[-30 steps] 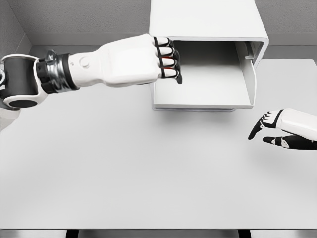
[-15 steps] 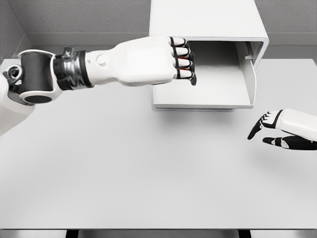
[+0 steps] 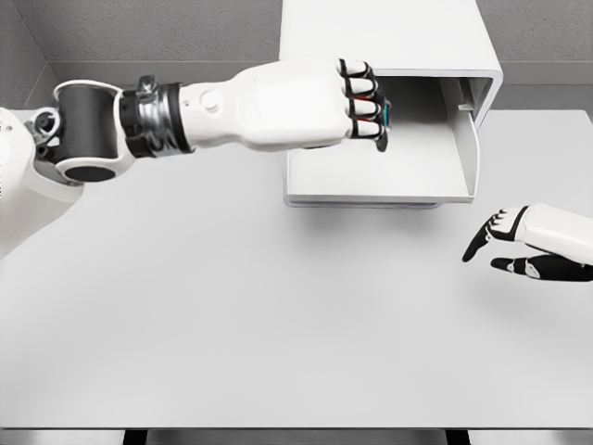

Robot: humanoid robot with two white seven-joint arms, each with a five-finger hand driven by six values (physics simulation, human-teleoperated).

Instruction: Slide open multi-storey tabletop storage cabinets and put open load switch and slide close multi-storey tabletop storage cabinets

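Head view: left hand (image 3: 320, 102) moved right over drawer (image 3: 371, 176), perhaps gripping something.

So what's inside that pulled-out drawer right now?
The drawer floor that shows is bare. The left robot hand hangs over its left part, curled around something small and mostly hidden, and it covers that corner.

Bright even overhead light, clean simulator render, sharp edge to edge, no blur or glare, soft faint shadows on the pale bench (image 3: 232, 315), darker shade inside the open cabinet (image 3: 389, 37) mouth, no visible lens distortion.
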